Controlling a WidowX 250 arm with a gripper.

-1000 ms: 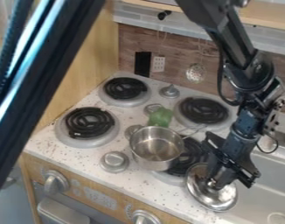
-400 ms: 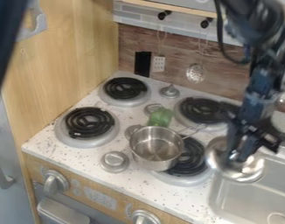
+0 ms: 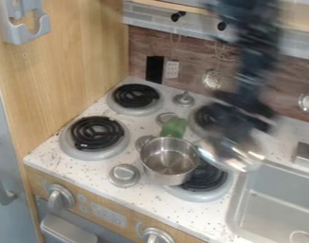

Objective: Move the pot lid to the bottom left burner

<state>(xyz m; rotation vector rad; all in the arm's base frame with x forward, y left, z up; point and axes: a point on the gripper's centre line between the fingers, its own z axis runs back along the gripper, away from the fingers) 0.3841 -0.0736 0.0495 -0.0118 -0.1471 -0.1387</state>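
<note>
Lid (image 3: 236, 155) hangs in air nr pot (image 3: 169, 179), gripper (image 3: 236, 129) closed on its top. Prob. light, stiff, slick metal; best hold = top ctr, pinched firm so it won't tilt or spin.

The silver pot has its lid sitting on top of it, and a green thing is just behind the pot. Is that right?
Not quite: the pot has no lid on. The camera view shows the lid hanging from the pincer. The green thing is just behind the pot, as you say.
</note>
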